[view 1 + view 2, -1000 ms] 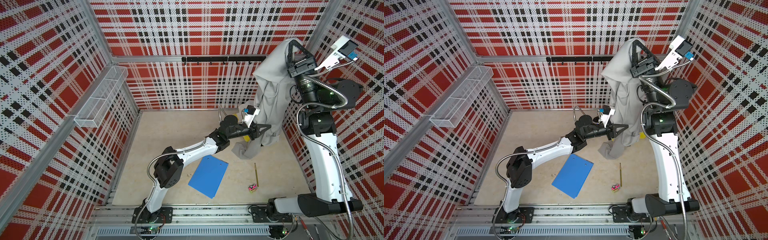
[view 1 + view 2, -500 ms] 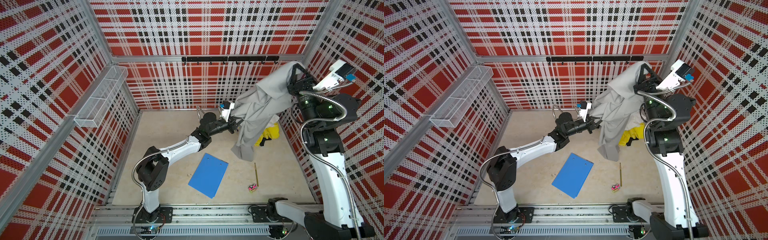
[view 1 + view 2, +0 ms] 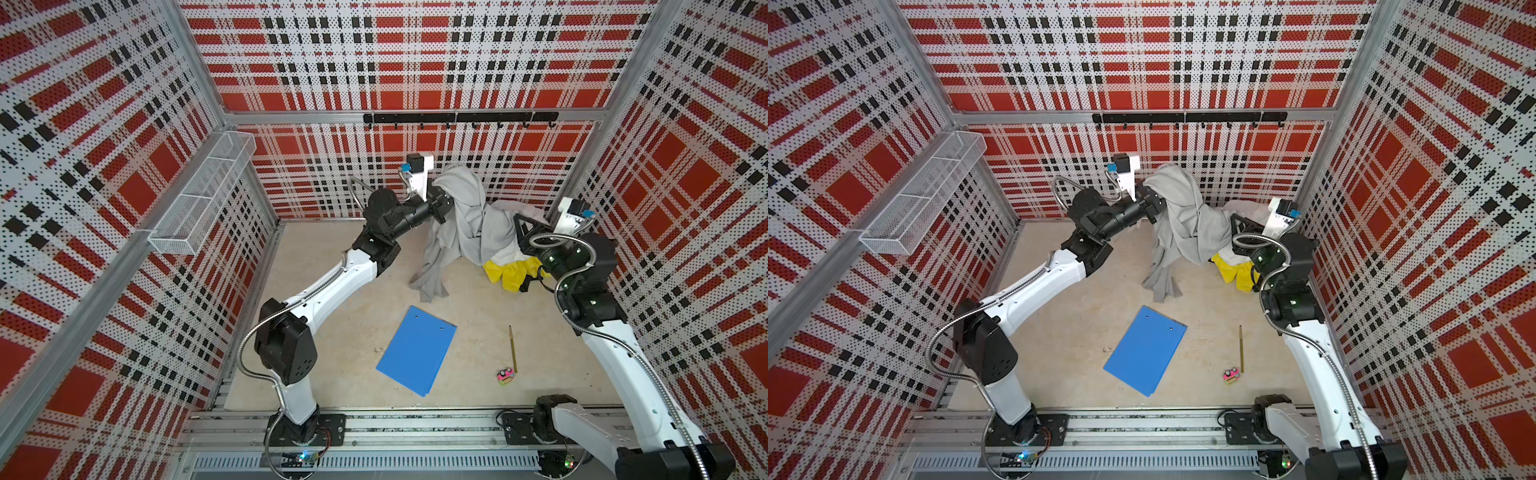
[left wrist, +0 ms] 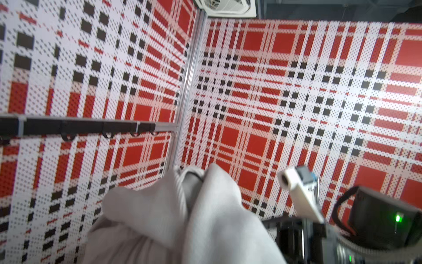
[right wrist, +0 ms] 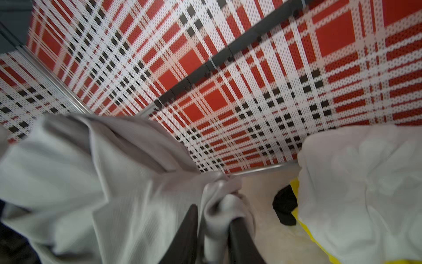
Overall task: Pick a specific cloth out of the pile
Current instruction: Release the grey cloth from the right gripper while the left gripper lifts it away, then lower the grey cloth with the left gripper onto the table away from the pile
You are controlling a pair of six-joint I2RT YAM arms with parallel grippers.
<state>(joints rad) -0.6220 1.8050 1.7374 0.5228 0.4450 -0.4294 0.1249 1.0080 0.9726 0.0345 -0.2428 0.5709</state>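
The cloth [image 3: 469, 224] hangs in long folds from my left fingers [image 3: 1152, 201], clenched on its top. Its tail trails on the worktop [image 3: 332, 299] below them. A bunched fold sits between my right fingers [image 5: 239, 235]; I cannot tell whether they pinch it. If that fold snags, pulling could drag the white cloth [image 5: 354, 182] just beside them, or tug the cloth from my left.

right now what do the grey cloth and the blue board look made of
The grey cloth: soft fabric, likely knit, matte; hangs in limp folds, fine ribbed texture up close. The blue board: probably rigid plastic, smooth; lies flat with crisp edges, though coated card is possible.
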